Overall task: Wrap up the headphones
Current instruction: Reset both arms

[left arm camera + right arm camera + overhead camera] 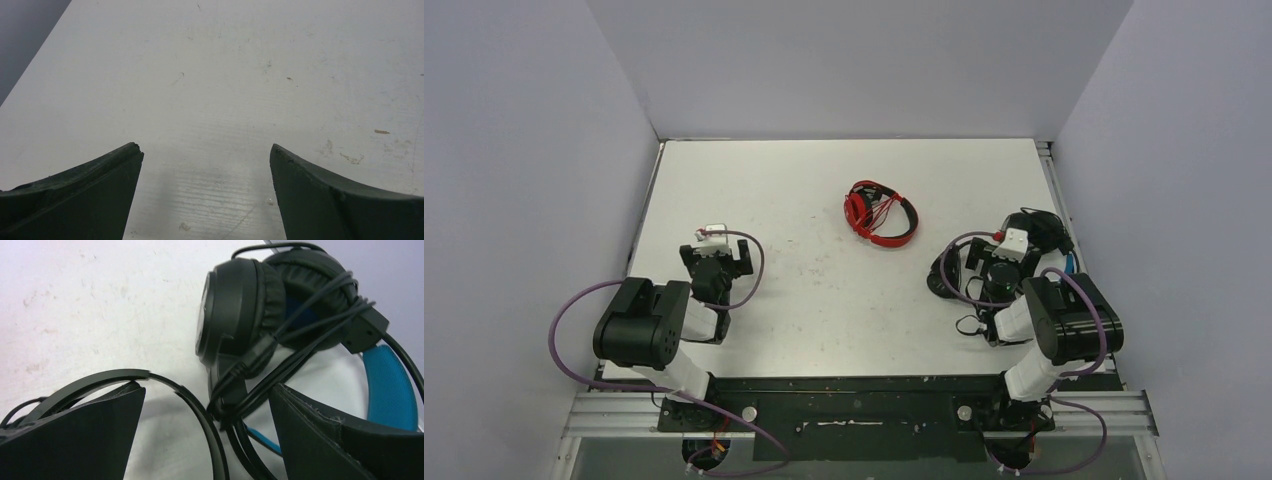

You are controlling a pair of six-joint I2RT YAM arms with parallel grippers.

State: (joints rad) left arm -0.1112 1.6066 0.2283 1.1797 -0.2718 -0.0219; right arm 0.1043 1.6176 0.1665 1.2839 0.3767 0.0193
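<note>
Red headphones (881, 213) are sitting mid-table, cord looking bundled, likely done; right gripper (207, 388) is hanging spread and empty over blue-band headphones (240, 315) and black headphones (100, 379) at the right edge, left gripper (205, 147) idling spread over table (804, 300).

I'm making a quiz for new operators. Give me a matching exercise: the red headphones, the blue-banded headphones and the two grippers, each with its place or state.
Things:
1 red headphones
2 blue-banded headphones
3 left gripper
4 right gripper

Descriptions:
A open over bare table
B open just above headphones
C alone mid-table
D near the table's right edge

Pairs: 1-C, 2-D, 3-A, 4-B.
</note>
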